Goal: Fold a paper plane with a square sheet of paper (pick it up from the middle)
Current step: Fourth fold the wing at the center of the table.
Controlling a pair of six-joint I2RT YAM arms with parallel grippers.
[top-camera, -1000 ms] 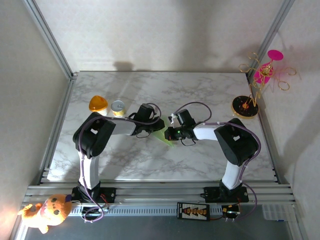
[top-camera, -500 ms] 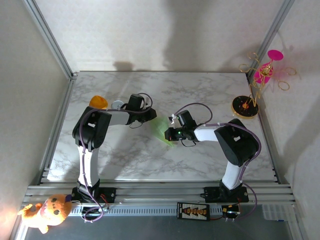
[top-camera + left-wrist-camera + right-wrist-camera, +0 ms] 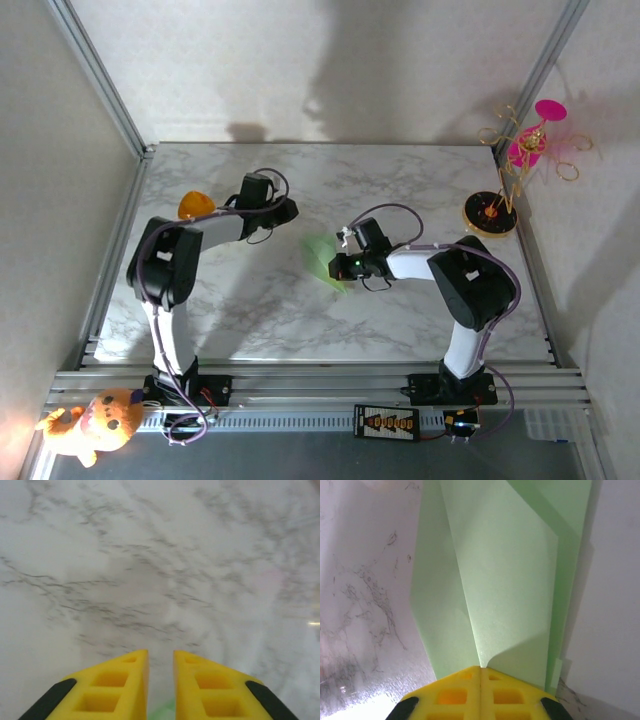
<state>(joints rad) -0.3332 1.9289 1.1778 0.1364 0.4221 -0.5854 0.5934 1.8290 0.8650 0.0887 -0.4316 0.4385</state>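
The pale green sheet of paper point(image 3: 320, 256) is folded into a long narrow paper-plane shape with layered flaps and lies near the middle of the marble table point(image 3: 420, 180). My right gripper point(image 3: 338, 263) is shut on its near end. In the right wrist view the yellow fingertips point(image 3: 470, 680) meet on the centre crease, and the folded paper point(image 3: 505, 580) stretches away from my right gripper point(image 3: 481, 669). My left gripper point(image 3: 288, 210) is up and to the left, apart from the paper. In its wrist view my left gripper point(image 3: 160, 655) shows a narrow gap over bare marble; a green sliver shows low between the fingers.
An orange-lidded cup point(image 3: 196, 205) stands just left of the left forearm. A pink-and-gold ornament stand point(image 3: 505, 190) is at the back right corner. A plush toy point(image 3: 95, 422) sits off the table's front left. Metal frame posts point(image 3: 100, 80) border the sides.
My left gripper has left the paper, swung back and left towards the orange cup, and its jaws have parted slightly. The right gripper and the paper have stayed put.
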